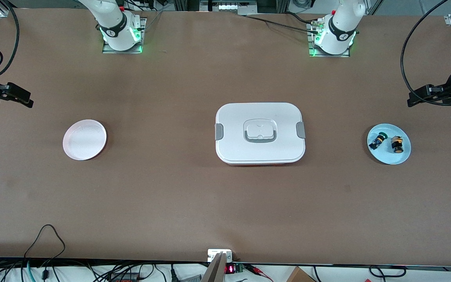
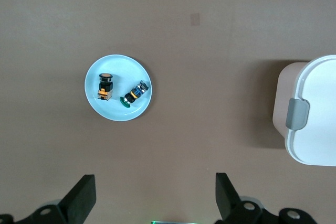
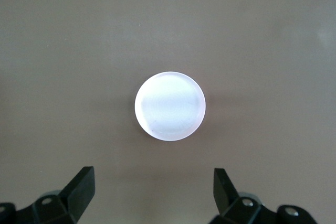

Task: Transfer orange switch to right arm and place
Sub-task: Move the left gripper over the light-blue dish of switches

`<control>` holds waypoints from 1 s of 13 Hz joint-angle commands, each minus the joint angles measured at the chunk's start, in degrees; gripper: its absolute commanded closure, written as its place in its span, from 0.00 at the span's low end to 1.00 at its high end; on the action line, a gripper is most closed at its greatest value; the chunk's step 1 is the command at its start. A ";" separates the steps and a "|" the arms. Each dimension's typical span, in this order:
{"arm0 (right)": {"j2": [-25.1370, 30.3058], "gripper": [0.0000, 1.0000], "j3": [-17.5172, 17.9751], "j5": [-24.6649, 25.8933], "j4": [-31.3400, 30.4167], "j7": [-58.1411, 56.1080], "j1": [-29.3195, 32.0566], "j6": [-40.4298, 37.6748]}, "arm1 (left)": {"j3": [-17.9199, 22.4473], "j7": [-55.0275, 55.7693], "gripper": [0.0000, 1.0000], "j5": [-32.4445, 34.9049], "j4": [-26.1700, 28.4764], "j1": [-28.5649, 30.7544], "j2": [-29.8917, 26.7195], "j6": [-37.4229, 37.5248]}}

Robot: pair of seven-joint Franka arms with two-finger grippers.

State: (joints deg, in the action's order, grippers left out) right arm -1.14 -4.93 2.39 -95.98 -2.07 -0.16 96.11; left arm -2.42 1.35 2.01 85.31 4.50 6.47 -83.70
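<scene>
Front view: the brown worktop (image 1: 194, 196) carries three things in a row. A white lidded box (image 1: 260, 133) with grey side clips sits in the middle. Toward the left arm's end lies a light blue plate (image 1: 401, 156), and on it are two small switches lying side by side, apart from each other: the orange switch (image 1: 397, 144) and a green-capped switch (image 1: 376, 141), the latter on the side of the plate nearer the box. Toward the right arm's end lies a pink plate (image 1: 84, 140) with nothing on it. The left gripper (image 1: 415, 99) hangs at the left arm's end of the worktop, above the surface and just off the blue plate. The right gripper (image 1: 24, 100) hangs at the right arm's end, high above the pink plate. Both arms are waiting.

Left wrist view: the left gripper (image 2: 155, 198) looks down on the blue plate (image 2: 113, 111). Its jaws are spread wide and hold nothing. The orange switch (image 2: 105, 86) lies on the plate with its round cap showing, beside the green-capped switch (image 2: 135, 93). A corner of the white box (image 2: 315, 114) shows at the edge.

Right wrist view: the right gripper (image 3: 154, 195) is above the pink plate (image 3: 169, 106), jaws spread wide and holding nothing.
</scene>
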 commanded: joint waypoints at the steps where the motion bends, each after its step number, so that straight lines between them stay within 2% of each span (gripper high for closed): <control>1: -0.53 0.00 0.45 -0.89 1.23 -0.65 0.51 -0.49 | -0.13 -4.24 0.00 -0.34 -1.56 0.51 1.96 0.73; 3: -0.79 0.00 0.45 -0.89 1.23 -0.65 0.42 -0.49 | -0.13 -11.05 0.00 0.28 -0.94 0.60 2.83 1.08; 8: -0.79 0.00 0.45 -0.89 1.32 -0.65 0.42 -0.49 | -0.04 -41.82 0.00 6.59 -0.23 1.83 7.85 0.82; 11: -0.79 0.00 0.45 -0.89 1.94 -0.65 0.51 -0.58 | -0.04 -50.81 0.00 7.66 2.22 2.00 8.20 -0.14; 13: -0.79 0.00 0.45 -0.89 1.94 -0.65 0.51 -0.58 | -0.13 -62.20 0.00 7.57 5.03 3.14 8.20 -5.13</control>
State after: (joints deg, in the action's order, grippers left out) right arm -1.58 -4.88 2.38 -95.26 -2.08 -0.16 96.11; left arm -2.25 -51.41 8.19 87.50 6.62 15.53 -85.10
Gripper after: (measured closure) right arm 0.000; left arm 0.000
